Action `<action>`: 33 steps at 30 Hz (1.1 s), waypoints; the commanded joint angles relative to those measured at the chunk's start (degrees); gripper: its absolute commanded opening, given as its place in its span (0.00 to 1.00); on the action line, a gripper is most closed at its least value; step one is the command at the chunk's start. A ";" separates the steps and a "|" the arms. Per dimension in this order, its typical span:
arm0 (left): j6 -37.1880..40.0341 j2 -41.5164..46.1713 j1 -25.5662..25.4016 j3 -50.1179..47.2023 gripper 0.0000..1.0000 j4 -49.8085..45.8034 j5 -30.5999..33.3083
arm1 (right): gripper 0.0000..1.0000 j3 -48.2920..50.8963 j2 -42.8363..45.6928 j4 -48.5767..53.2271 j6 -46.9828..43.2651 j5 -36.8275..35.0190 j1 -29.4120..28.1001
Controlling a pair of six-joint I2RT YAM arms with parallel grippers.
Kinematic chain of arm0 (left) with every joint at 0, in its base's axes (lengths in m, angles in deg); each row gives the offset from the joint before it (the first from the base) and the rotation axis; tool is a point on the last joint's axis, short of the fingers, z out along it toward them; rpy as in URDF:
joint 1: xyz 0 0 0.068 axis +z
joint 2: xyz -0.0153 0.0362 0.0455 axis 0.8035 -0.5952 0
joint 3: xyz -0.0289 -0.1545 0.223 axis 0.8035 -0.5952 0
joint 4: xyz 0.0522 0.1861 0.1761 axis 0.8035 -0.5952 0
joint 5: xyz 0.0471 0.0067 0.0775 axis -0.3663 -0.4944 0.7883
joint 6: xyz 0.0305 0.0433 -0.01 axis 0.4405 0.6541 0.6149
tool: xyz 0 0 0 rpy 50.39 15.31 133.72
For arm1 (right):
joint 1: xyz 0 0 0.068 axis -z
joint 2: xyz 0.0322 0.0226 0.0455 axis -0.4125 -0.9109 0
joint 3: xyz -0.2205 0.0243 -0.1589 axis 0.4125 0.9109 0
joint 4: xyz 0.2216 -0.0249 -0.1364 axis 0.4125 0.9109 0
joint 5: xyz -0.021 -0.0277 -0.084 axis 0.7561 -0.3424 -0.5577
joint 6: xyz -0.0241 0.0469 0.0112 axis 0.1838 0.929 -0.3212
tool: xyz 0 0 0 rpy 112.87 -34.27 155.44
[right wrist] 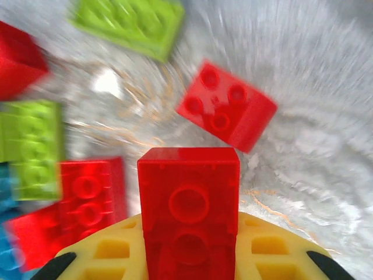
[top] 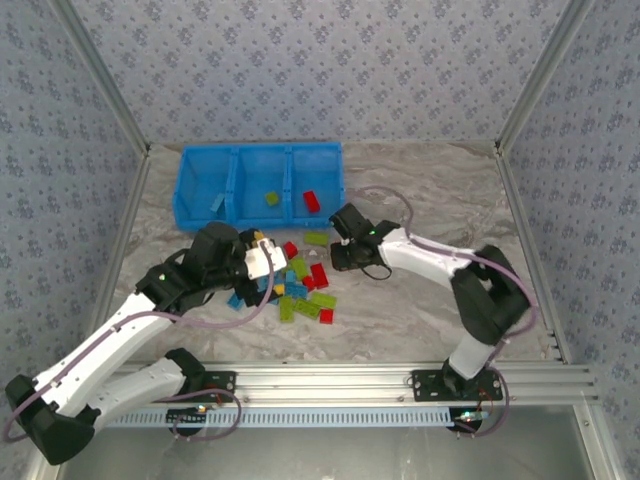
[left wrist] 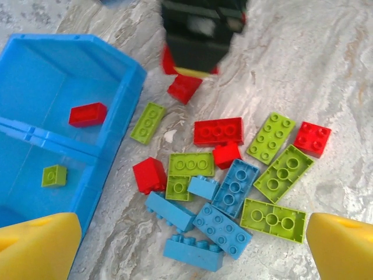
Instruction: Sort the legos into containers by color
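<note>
Top cam: blue bins (top: 237, 180) hold just 3 bricks, one per color. Most legos (top: 300, 290) lie piled on the tabletop (top: 420, 300). L wrist cam: left claw (left wrist: 192, 245) wide open over the pile, empty. R wrist cam: right claw (right wrist: 189, 256) pinches a red brick (right wrist: 189, 198), w/ other bricks crowding close.

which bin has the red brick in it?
The right-end bin: a red brick lies in it. The middle bin holds a lime brick, the left-end bin a light blue brick.
</note>
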 commanded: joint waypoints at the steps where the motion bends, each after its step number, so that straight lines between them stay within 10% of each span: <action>1: 3.14 2.11 -0.38 -0.86 0.99 2.50 -2.90 | 0.24 -6.01 1.35 -5.77 -6.86 -4.27 -1.49; 10: -6.55 -2.77 -0.26 -0.04 0.99 8.47 21.21 | 0.24 -35.20 -25.37 -1.66 -12.77 -11.04 2.74; 18: -11.04 -5.21 1.34 0.62 0.99 9.59 22.77 | 0.47 -55.25 -39.79 7.95 -12.91 -9.68 4.99; 25: -20.44 -5.71 5.09 2.58 0.95 11.72 20.45 | 0.51 -52.10 -31.23 10.88 -13.49 -8.79 5.41; 33: -57.81 -9.12 5.47 9.30 0.83 -6.27 24.79 | 0.63 -31.33 -7.01 10.79 -16.70 3.93 2.66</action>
